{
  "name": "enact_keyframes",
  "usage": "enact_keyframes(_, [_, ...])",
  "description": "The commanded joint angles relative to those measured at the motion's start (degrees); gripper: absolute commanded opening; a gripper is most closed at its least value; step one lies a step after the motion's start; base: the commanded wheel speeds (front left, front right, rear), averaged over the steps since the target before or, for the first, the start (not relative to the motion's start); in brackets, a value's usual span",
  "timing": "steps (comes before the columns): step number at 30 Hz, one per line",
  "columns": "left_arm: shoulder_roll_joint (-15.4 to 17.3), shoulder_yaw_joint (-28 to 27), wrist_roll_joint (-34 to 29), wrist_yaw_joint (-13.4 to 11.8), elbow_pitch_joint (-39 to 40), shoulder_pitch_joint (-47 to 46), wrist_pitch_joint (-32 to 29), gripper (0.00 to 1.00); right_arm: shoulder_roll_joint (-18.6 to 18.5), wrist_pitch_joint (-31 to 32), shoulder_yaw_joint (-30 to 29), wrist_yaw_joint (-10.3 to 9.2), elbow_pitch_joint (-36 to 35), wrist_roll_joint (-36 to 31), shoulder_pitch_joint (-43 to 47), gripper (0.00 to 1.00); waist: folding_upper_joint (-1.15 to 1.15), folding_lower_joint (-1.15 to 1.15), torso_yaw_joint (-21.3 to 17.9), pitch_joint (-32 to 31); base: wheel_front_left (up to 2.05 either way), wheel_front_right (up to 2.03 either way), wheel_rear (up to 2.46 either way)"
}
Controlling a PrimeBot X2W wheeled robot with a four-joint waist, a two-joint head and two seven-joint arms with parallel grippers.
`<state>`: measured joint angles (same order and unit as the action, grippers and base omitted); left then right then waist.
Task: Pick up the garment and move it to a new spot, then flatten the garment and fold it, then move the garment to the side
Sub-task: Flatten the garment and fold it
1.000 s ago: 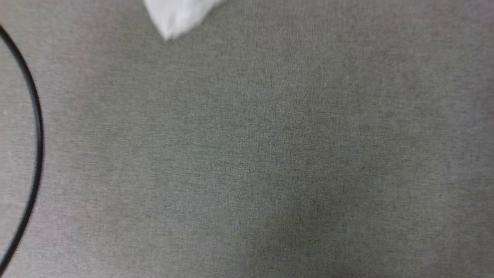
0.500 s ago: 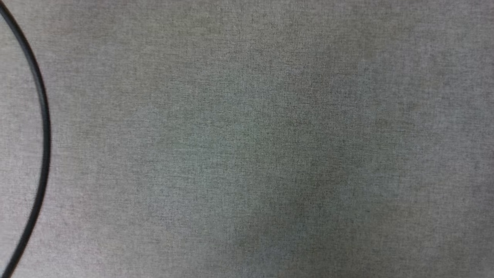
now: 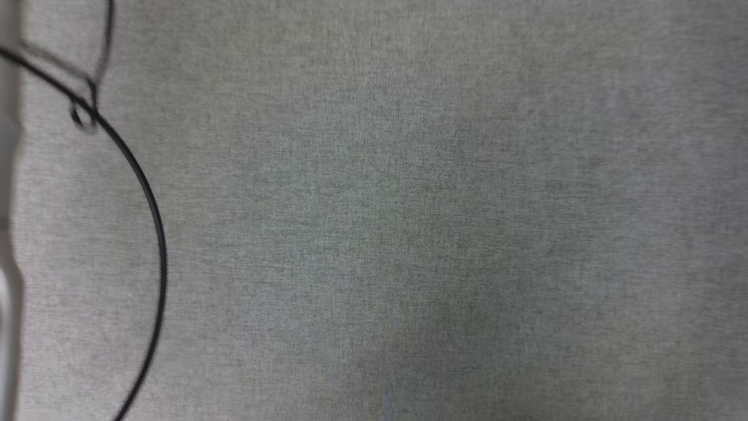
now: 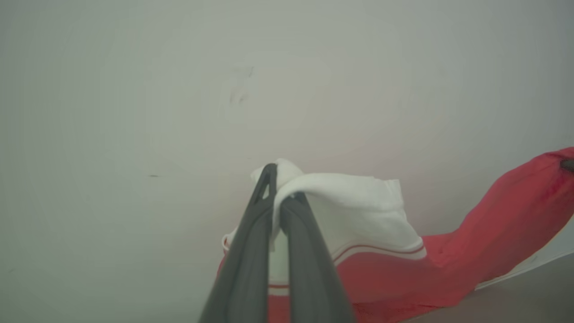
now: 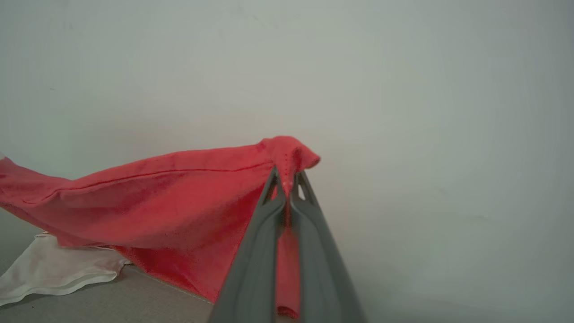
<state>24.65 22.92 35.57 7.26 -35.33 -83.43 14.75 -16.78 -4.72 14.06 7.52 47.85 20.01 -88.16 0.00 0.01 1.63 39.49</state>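
Left wrist view: left gripper (image 4: 281,184), two long matte dark-grey fingers, pressed together on a bunched white sleeve (image 4: 363,211). Knit is soft and thick, with a red-and-white striped band where the white sleeve joins the red body. From there the garment (image 4: 502,215) runs red toward 3 o'clock, sagging in a shallow curve.

Right wrist view: right gripper (image 5: 287,179) clamped tight on a puckered red corner, with a strip of fabric hanging down between the fingers. The garment (image 5: 170,197) stretches away to 9 o'clock as a taut sheet with a fine-grained weave and one stitched seam line. At 8 o'clock a limp white part (image 5: 54,269) lies on the grey cloth surface (image 5: 148,300).

So the garment is slung between both grippers, mostly lifted, low edge trailing. Behind it is a plain, smooth, pale wall (image 5: 426,89).

Head view: grey cloth surface (image 3: 421,222) with a heathered weave. A thin black cable (image 3: 159,234) arcs at 9 o'clock, with a small loop (image 3: 82,117) at 10 o'clock.

Against half a second ago, the whole head view has slid. The camera has swung, the cable arc sits further in from the edge, and the loop is newly in frame.
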Motion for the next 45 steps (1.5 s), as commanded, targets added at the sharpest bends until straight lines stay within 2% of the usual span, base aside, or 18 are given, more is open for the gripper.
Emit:
enact_keyframes(1, [0.05, -1.07, 0.60, -0.26, 1.24, 4.08, 0.37, 0.00, -0.06, -1.88, 0.98, -0.07, -0.20, 1.01, 3.26, 0.00, 0.00, -0.01, -0.16, -1.84, 0.00, 0.00, 0.00])
enact_keyframes(7, [-0.48, -4.32, -0.58, -2.27, 8.90, 20.66, 0.53, 0.00, -1.34, -7.05, 3.28, -0.07, -2.08, 3.16, 15.19, 0.00, 0.00, -0.01, -0.02, -7.41, 0.00, 0.00, 0.00])
enact_keyframes(12, [-1.17, -5.86, -1.63, -4.32, 16.35, 35.00, 0.49, 0.00, -2.30, -8.85, 3.97, -0.07, -5.51, 4.43, 25.89, 0.00, 0.00, -0.01, 0.42, -12.18, 0.00, 0.00, 0.00])
enact_keyframes(26, [-1.57, -6.34, -0.57, -9.22, 27.91, 66.41, 0.43, 0.00, -4.19, -6.65, 2.35, -0.07, -15.85, 6.78, 55.91, 0.00, 0.00, -0.01, 0.69, -24.27, 0.00, 0.00, 0.00])
enact_keyframes(37, [-2.72, -5.26, 2.13, -12.49, 31.68, 83.11, -0.48, 0.00, -4.27, -2.74, -0.72, -0.08, -22.65, 7.00, 73.88, 0.00, 0.00, -0.01, 1.23, -31.27, 0.00, 0.00, 0.00])
enact_keyframes(45, [-3.73, -4.42, 4.95, -13.69, 31.64, 92.44, -1.14, 0.00, -3.79, 0.06, -3.86, -0.08, -26.79, 6.04, 85.54, 0.00, 0.00, -0.01, 1.96, -35.55, 0.00, 0.00, 0.00])
